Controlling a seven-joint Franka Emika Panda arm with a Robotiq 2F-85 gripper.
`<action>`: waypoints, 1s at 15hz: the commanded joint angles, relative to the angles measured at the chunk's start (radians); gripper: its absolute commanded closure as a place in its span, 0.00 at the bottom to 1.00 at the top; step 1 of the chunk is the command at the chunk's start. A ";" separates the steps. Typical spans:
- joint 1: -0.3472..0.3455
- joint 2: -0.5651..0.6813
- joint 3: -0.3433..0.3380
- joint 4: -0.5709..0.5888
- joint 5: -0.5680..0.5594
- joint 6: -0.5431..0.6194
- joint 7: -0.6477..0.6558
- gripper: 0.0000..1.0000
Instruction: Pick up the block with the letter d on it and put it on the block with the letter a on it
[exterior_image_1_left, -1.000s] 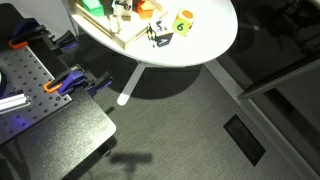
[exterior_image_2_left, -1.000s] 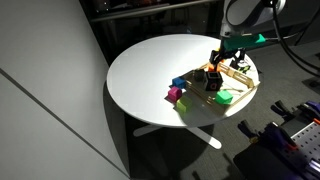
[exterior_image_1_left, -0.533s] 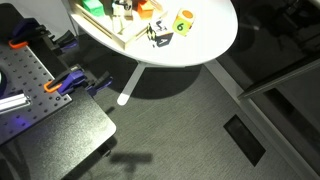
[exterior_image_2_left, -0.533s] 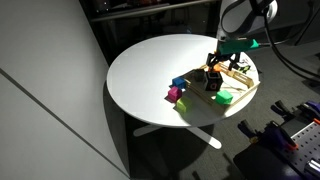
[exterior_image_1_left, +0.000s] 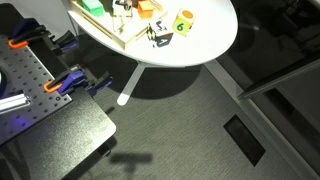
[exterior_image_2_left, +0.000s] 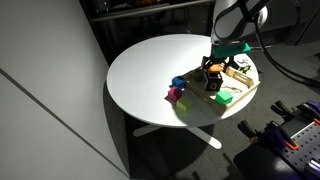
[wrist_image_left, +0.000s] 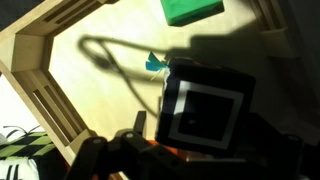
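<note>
In the wrist view a small cube with a dark border, white frame and dark marking, the block with the letter d (wrist_image_left: 205, 108), fills the space between my gripper's jaws (wrist_image_left: 190, 158), which look open around it. No letter is readable in that view. In an exterior view my gripper (exterior_image_2_left: 212, 66) hangs low over the wooden tray, just above the same block (exterior_image_2_left: 213, 84). Another dark-and-white block shows in an exterior view (exterior_image_1_left: 160, 35) beside the tray, apart from my gripper (exterior_image_1_left: 122, 6).
An orange cube (exterior_image_1_left: 145, 8) and a yellow-green cube (exterior_image_1_left: 184, 22) lie on the round white table (exterior_image_1_left: 215, 40). A green block (wrist_image_left: 192, 10) lies in the tray. Blue (exterior_image_2_left: 179, 83), magenta (exterior_image_2_left: 172, 94) and green (exterior_image_2_left: 183, 103) cubes lie left of the tray.
My gripper has moved left and slightly down over the tray, towards the dark-and-white block at the tray's edge. The blocks on the table have not moved.
</note>
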 joint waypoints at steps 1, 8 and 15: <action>0.023 0.039 -0.016 0.044 -0.008 -0.006 0.030 0.00; 0.031 0.070 -0.020 0.062 0.001 -0.014 0.015 0.34; 0.012 -0.005 -0.003 0.029 0.024 -0.029 -0.029 0.82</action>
